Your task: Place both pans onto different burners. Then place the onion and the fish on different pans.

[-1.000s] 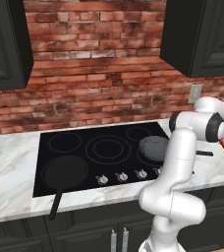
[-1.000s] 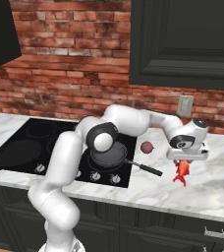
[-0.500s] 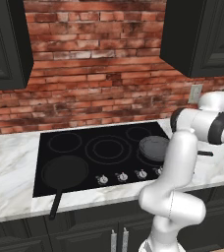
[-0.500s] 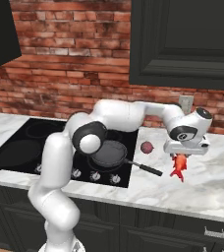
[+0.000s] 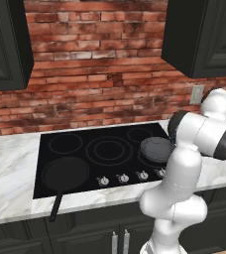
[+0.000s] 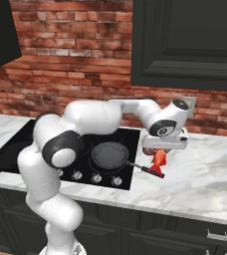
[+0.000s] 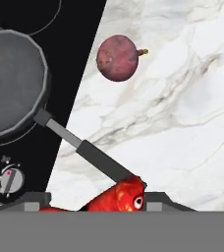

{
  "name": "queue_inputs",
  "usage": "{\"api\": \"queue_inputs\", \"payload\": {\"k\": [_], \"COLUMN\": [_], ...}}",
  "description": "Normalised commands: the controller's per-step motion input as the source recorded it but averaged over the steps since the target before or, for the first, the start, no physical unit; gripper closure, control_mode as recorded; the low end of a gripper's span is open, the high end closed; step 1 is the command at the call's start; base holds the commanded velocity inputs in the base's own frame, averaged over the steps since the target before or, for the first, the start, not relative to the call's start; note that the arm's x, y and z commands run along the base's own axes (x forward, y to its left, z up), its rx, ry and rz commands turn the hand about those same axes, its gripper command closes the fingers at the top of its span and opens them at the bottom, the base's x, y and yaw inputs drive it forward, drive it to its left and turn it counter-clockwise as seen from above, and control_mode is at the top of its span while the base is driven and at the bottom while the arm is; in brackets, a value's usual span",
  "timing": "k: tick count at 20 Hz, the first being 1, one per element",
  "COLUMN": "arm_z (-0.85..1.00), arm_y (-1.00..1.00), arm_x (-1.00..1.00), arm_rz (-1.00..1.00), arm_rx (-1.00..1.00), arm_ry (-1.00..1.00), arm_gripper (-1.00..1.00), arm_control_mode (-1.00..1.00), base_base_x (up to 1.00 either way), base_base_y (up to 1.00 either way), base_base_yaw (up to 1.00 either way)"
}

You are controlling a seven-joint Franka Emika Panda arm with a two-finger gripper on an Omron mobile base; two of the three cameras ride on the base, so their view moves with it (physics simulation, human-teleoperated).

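Currently gripper (image 6: 159,155) clamped on fish (image 6: 158,160), orange-red, hanging below the fingers in right base view, lifted clear above marble counter (image 6: 205,174) just right of cooktop (image 6: 130,144). In hand view, fish (image 7: 118,196) head and eye seen between the two finger tips (image 7: 35,201) at bottom of frame, over the handle end of smaller pan (image 7: 13,83).

Smaller greyish pan (image 6: 109,155) sitting on a right-hand burner near the front knobs (image 6: 96,177), handle sticking out rightward past the cooktop edge onto marble. Same pan (image 5: 156,149) visible in left base view on the right side of cooktop (image 5: 50,183), partly behind the arm.

Larger matte pan (image 5: 65,173) on front-left burner, handle pointing toward front edge and overhanging counter (image 5: 8,168).

Onion (image 7: 117,58), dark red, resting on marble beside cooktop edge, apart from smaller pan; in right base view onion (image 6: 147,151) mostly hidden behind the gripper.

Empty burner rings: rear-left (image 5: 65,143), centre (image 5: 109,150). Brick wall (image 5: 100,89) behind, dark cabinets (image 6: 185,45) above.
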Motion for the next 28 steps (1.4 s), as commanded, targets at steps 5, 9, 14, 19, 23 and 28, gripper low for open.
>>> {"api": "queue_inputs", "payload": {"k": [5, 9, 14, 19, 23, 28], "arm_z": [0.29, 0.27, 0.14, 0.01, 0.00, 0.00], "arm_y": [0.88, 0.87, 0.89, 0.81, 0.63, 0.06], "arm_x": [-0.21, -0.14, 0.01, 0.32, 0.60, 0.36], "arm_rz": [0.00, 0.00, -0.03, -0.05, -0.06, -0.04], "arm_rx": [-0.02, -0.01, -0.04, -0.07, -0.09, -0.03], "arm_ry": [0.00, 0.00, 0.00, 0.00, 0.00, 0.00], "arm_gripper": [1.00, 1.00, 1.00, 1.00, 1.00, 1.00], "arm_control_mode": [-1.00, -1.00, -1.00, -1.00, -1.00, -1.00], "base_base_x": [0.00, 0.00, 0.00, 0.00, 0.00, 0.00], "base_base_y": [0.00, 0.00, 0.00, 0.00, 0.00, 0.00], "base_base_yaw": [0.00, 0.00, 0.00, 0.00, 0.00, 0.00]}}
